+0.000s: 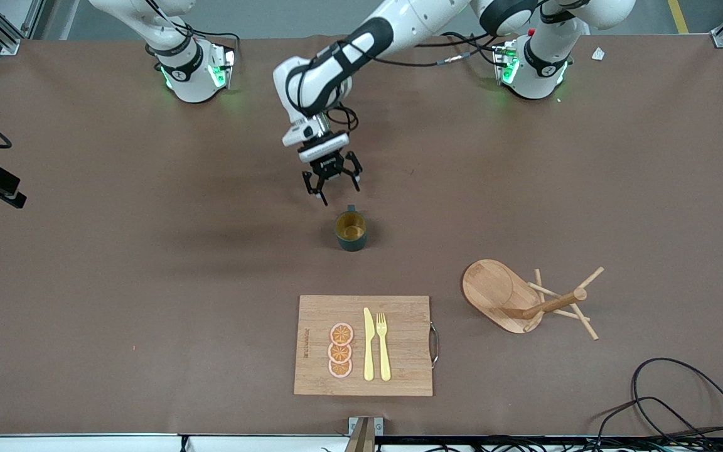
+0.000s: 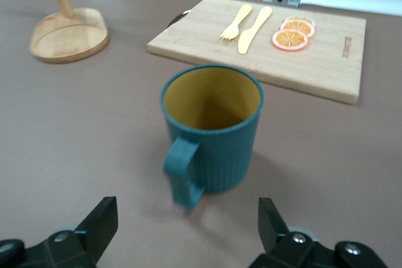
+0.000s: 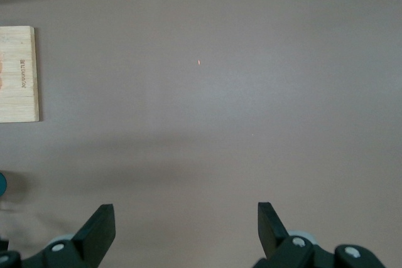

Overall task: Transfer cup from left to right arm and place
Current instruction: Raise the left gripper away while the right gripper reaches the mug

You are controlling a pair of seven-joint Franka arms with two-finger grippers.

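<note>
teal cup (image 1: 351, 231) stands upright on the brown desk (image 1: 148, 251), untouched; the left pincer (image 1: 331, 183) hangs wide open, empty, above the desk beside its handle. the right pincer (image 3: 186, 230) waits, spread open.

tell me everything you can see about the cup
The cup is a small dark teal mug with ribbed sides, one small handle and a golden-yellow, empty inside; it looks like matte plastic. It stands upright on the brown table, farther from the front camera than the cutting board, touching nothing else. Its handle points toward the left gripper, which hangs over the table just short of it, jaws open and not touching.
</note>
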